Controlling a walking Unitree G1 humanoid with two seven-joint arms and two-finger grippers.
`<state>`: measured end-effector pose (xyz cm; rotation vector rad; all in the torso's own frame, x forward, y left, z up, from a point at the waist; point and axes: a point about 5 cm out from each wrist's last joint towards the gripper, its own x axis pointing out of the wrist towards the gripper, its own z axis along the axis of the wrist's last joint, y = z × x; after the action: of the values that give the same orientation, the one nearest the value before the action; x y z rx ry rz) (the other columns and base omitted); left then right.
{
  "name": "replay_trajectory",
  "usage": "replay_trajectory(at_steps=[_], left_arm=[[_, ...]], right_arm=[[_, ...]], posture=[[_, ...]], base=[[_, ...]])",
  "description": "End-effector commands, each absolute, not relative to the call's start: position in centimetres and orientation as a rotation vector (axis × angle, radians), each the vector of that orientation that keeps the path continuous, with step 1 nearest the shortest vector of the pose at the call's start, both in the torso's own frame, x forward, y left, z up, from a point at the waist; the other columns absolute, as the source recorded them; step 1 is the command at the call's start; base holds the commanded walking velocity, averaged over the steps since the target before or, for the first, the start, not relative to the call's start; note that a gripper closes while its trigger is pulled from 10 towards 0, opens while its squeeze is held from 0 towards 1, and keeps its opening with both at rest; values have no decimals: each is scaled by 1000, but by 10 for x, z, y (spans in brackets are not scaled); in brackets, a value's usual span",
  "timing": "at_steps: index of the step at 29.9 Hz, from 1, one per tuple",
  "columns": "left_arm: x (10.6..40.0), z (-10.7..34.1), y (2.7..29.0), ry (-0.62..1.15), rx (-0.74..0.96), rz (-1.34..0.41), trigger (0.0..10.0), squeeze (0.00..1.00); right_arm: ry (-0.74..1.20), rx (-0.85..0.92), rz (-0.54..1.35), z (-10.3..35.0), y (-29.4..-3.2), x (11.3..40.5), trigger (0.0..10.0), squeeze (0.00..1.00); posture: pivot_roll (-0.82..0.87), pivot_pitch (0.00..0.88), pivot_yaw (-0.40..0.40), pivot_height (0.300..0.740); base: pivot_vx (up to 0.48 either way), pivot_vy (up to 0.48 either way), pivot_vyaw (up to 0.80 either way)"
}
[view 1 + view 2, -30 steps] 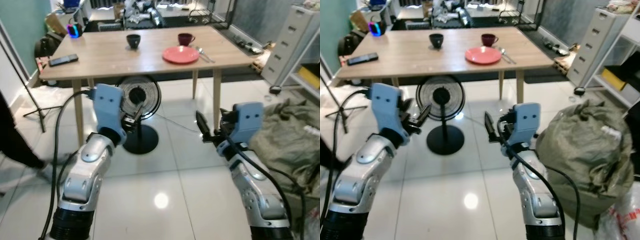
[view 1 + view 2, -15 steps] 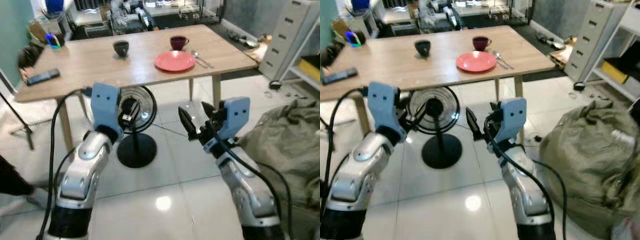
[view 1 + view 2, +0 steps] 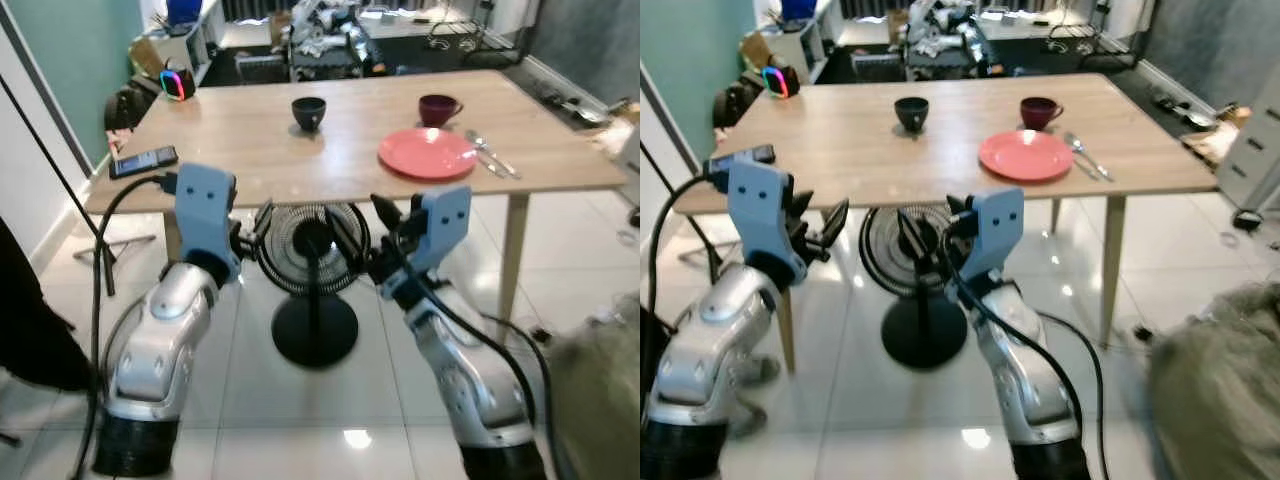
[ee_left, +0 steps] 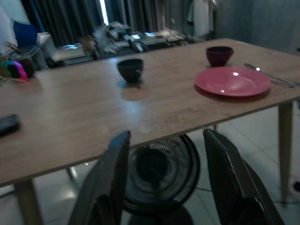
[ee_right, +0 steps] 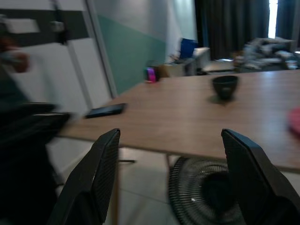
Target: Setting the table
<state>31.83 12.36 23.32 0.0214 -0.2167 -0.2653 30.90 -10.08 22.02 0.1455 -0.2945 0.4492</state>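
A light wooden table (image 3: pixel 240 150) stands just ahead. On its right half lies a pink plate (image 3: pixel 426 154), with a dark red cup (image 3: pixel 437 108) behind it and cutlery (image 3: pixel 488 155) on its right. A black bowl (image 3: pixel 308 112) sits near the middle. My left gripper (image 3: pixel 258 222) and right gripper (image 3: pixel 366 228) are raised in front of the table's near edge, higher than the tabletop, both open and empty. The left wrist view looks between its fingers (image 4: pixel 112 183) at the bowl (image 4: pixel 130 69) and plate (image 4: pixel 233 80). The right wrist view is blurred, with the bowl (image 5: pixel 225 86) ahead.
A black floor fan (image 3: pixel 312 250) stands under the table, right behind my grippers. A phone (image 3: pixel 144 161) lies on the table's left corner. A person's dark clothing (image 3: pixel 30 310) is at the left edge. A green sack (image 3: pixel 1230 380) lies low on the right. Clutter fills the room behind the table.
The camera has moved closer to the table and swung, so the table sits nearer and the sack has slid to the right edge. Both grippers stay raised and open.
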Motion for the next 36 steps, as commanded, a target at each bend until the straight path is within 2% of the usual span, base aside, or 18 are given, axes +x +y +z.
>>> replay_trajectory(at_steps=[1, 13, 19, 36], left_arm=[[318, 230, 130, -201, 27, -247, 10000, 0], [317, 229, 129, -198, 27, -251, 10000, 0], [317, 228, 129, -197, 25, -252, 10000, 0], [316, 228, 127, -196, 24, -258, 10000, 0]], right_arm=[[-293, 157, 444, 221, -99, 310, 10000, 0], [-253, 151, 284, 215, -117, 321, 10000, 0], [-263, 147, 272, 217, -119, 321, 10000, 0], [-287, 136, 289, 220, -119, 320, 10000, 0]], posture=[[-15, 0, 120, 740], [-15, 0, 116, 740], [-18, 0, 114, 740], [-21, 3, 116, 740]], base=[[480, 0, 0], [480, 0, -102], [480, 0, -698], [480, 0, 0]])
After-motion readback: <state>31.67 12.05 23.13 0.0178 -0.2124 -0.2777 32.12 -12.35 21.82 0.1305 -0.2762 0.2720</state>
